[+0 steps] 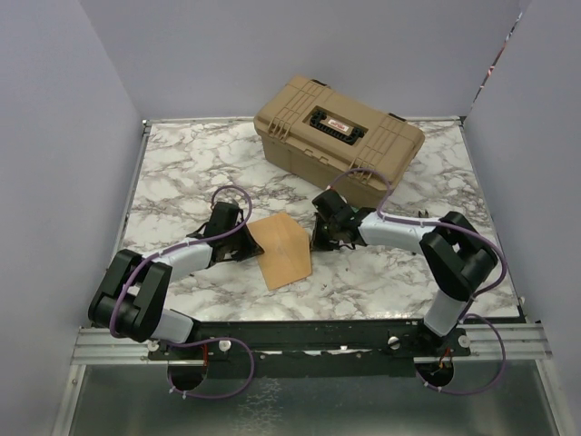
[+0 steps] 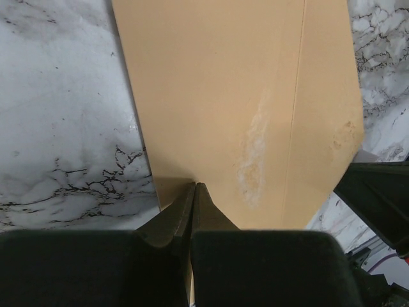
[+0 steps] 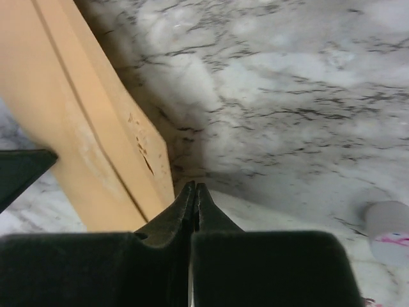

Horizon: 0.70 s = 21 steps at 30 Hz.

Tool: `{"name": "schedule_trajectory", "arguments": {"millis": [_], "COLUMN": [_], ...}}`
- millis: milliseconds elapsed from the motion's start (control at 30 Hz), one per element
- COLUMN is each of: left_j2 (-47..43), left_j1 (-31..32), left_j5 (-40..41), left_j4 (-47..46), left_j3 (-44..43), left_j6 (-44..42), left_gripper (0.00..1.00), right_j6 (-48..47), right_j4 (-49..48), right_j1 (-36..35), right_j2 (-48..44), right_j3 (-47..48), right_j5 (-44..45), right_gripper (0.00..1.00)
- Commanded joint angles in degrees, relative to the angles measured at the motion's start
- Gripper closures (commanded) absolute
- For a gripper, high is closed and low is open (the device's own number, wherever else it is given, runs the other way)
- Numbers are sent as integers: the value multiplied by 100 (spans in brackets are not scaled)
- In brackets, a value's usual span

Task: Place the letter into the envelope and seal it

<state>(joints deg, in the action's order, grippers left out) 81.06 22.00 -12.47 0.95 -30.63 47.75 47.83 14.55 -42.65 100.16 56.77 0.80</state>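
The orange-brown envelope (image 1: 283, 252) lies on the marble table between my two grippers. In the left wrist view the envelope (image 2: 236, 96) shows a long fold line and a pale smear. My left gripper (image 2: 195, 186) is shut with its tips on top of the envelope, just inside the left edge, and a thin strip of the paper shows between the fingers. From above, the left gripper (image 1: 247, 239) is at the envelope's left side. My right gripper (image 3: 195, 186) is shut with its tips just beside the corner of the envelope (image 3: 77, 128), which looks lifted off the table there. The letter is not in view.
A tan hard case (image 1: 340, 136) stands at the back of the marble table (image 1: 182, 173), right behind the right arm. A small pale cylinder with pink marks (image 3: 388, 231) lies to the right of the right gripper. Grey walls close in the sides.
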Motion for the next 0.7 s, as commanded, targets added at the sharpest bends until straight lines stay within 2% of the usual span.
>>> {"name": "schedule_trajectory", "arguments": {"millis": [0,200,433,667], "left_j2": [284,294,280,258], "left_j1": [41,41,45,42], "left_j5": [524,544,564,559], "left_j4": [552,570,564,567], "left_j3": [189,189,197,216], "left_j6": [-152,-135,-154,-143], "left_gripper": [100,100,100,100], "right_j6": [-122,-95,-143,-260], "right_j4": [-604,-1644,-1975,-1729], "right_j1": [-5,-7,-19,-30], "right_j2": [41,-146,172,621], "right_j3": [-66,-530,-441,-169], "right_j5": [-968,-1644,-2024,-2154], "right_gripper": [98,97,96,96]}}
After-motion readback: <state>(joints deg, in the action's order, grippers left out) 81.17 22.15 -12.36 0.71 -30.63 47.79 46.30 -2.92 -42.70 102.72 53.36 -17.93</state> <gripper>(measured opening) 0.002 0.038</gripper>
